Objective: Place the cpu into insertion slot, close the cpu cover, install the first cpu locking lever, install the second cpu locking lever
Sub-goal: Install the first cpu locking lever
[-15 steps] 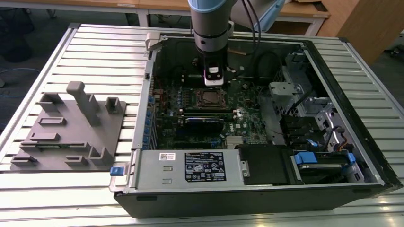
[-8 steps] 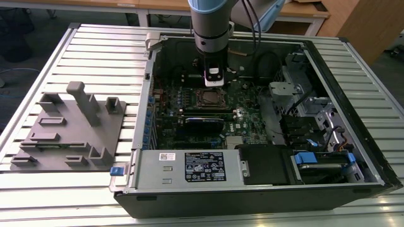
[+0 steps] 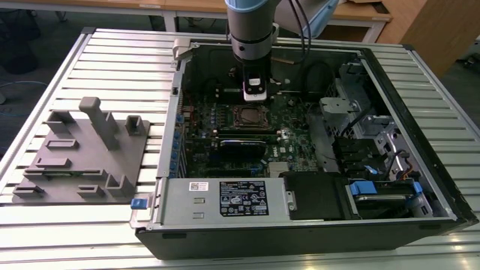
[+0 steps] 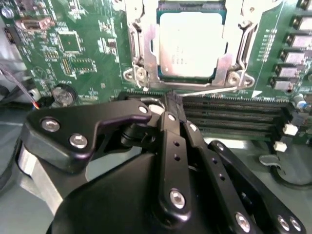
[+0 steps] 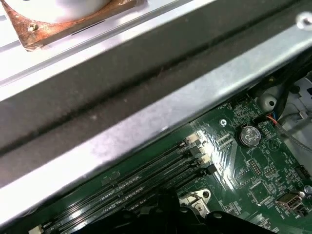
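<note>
One gripper [image 4: 170,99], fingers [image 4: 171,141] pressed together, hangs just beside the cpu [image 4: 192,44], which is seated under its lowered cover [image 4: 145,46]; its tip meets a thin lever [image 4: 214,90] running along the cpu's near edge.

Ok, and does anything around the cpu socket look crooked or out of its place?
The cpu sits square under the cpu cover. One thing stands out: a thin silver locking lever lies slanted between the cover and the memory slots. It is not tucked against the cover, and its end is at the gripper.
</note>
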Robot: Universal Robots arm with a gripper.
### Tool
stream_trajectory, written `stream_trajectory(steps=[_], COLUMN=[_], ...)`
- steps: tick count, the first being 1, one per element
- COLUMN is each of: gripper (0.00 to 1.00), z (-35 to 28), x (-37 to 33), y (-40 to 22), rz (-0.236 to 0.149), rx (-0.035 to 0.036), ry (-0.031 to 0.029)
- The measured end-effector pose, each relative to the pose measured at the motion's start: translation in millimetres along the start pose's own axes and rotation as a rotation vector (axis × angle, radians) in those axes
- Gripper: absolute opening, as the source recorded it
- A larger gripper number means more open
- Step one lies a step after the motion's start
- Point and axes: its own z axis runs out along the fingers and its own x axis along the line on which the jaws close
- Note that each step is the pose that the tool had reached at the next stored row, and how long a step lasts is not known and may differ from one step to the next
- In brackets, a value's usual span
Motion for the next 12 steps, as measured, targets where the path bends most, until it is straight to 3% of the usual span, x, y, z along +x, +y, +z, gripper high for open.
stream_trajectory(steps=[2, 5, 10, 12], gripper=[0.11, 0.11, 0.11, 0.11], z=[-0.1, 0.4, 0.5, 1.3], x=[-0.1, -0.1, 0.0, 0.7], y=[-0.2, -0.4, -0.4, -1.0], rz=[0.000, 0.000, 0.000, -0.001], rx=[-0.0047, -0.0212, -0.0224, -0.0246], ry=[-0.0001, -0.0021, -0.0025, -0.0065])
